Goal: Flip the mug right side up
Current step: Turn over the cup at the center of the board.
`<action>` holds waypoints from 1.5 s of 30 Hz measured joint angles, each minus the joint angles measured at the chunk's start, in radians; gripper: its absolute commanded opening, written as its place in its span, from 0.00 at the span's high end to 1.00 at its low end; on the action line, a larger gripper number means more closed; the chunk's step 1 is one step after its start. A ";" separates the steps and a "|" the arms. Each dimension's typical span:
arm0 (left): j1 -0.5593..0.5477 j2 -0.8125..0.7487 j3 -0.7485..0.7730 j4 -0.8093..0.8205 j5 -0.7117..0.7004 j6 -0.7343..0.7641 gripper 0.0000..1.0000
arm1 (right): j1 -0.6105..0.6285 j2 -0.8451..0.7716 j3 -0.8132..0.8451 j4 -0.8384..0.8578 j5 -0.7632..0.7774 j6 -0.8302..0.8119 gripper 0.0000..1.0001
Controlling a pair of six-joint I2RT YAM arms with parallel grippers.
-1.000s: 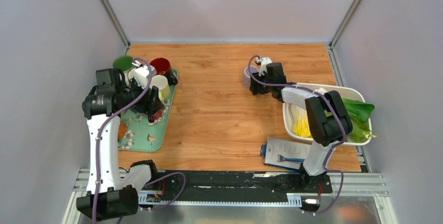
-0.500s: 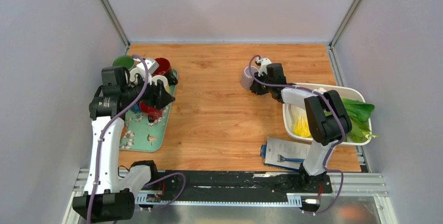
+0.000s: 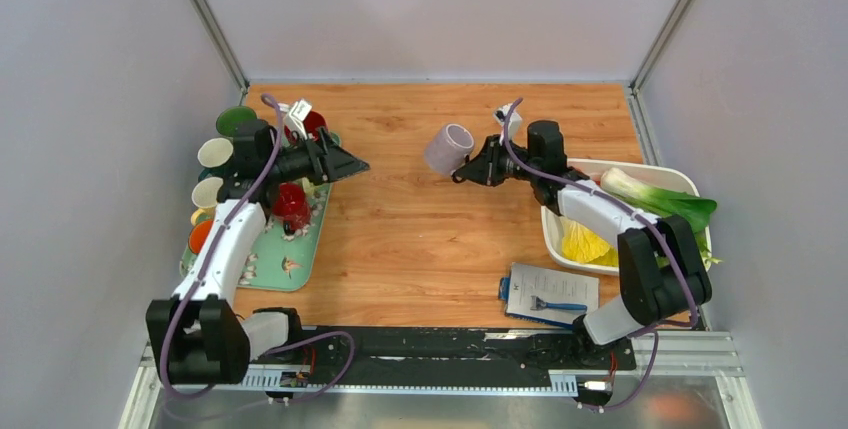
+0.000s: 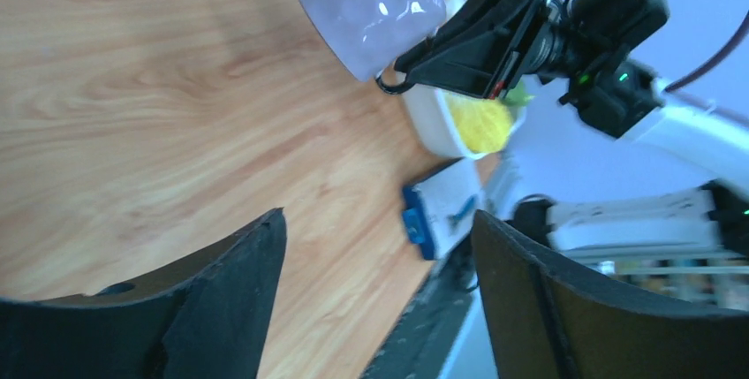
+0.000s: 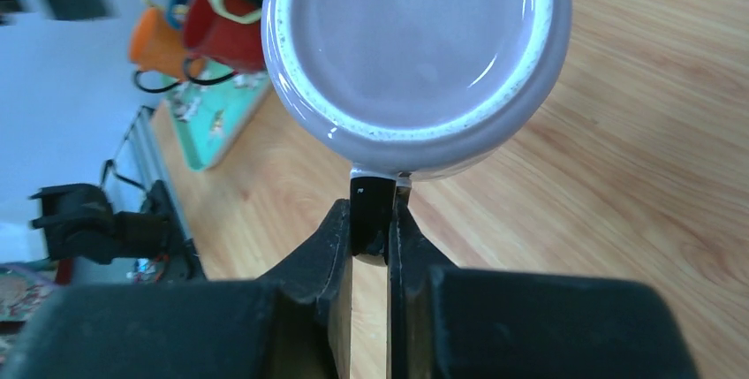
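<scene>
Surroundings: green tray [image 3: 300,249] of glossy mugs [image 3: 292,199] left; white tub [image 3: 549,231] right.
Mug [image 3: 447,148]: lavender, glazed, round, tilted over wood-grain table [image 3: 420,239].
Right gripper [image 5: 371,211]: clamped on handle [image 5: 369,192].
Left gripper [image 4: 375,246]: jaws wide apart.

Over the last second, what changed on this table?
The right gripper gripped the purple mug by its handle, lifted it and tipped it sideways. The left gripper, open and empty, swung from the tray toward the middle. The white bin and booklet stayed put.

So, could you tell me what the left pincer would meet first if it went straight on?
Most likely the lilac mug held in the right pincer, though depth is unclear; it might pass above.
</scene>
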 measured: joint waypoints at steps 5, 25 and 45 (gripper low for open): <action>-0.042 0.134 -0.097 0.304 0.092 -0.299 0.07 | 0.039 -0.048 0.001 0.049 -0.064 0.034 1.00; -0.098 0.415 -0.107 0.850 0.135 -0.747 0.10 | 0.209 0.093 0.203 0.042 -0.071 0.085 1.00; -0.109 0.377 -0.101 0.973 0.082 -0.820 0.92 | 0.293 0.151 0.221 0.004 0.005 0.010 0.61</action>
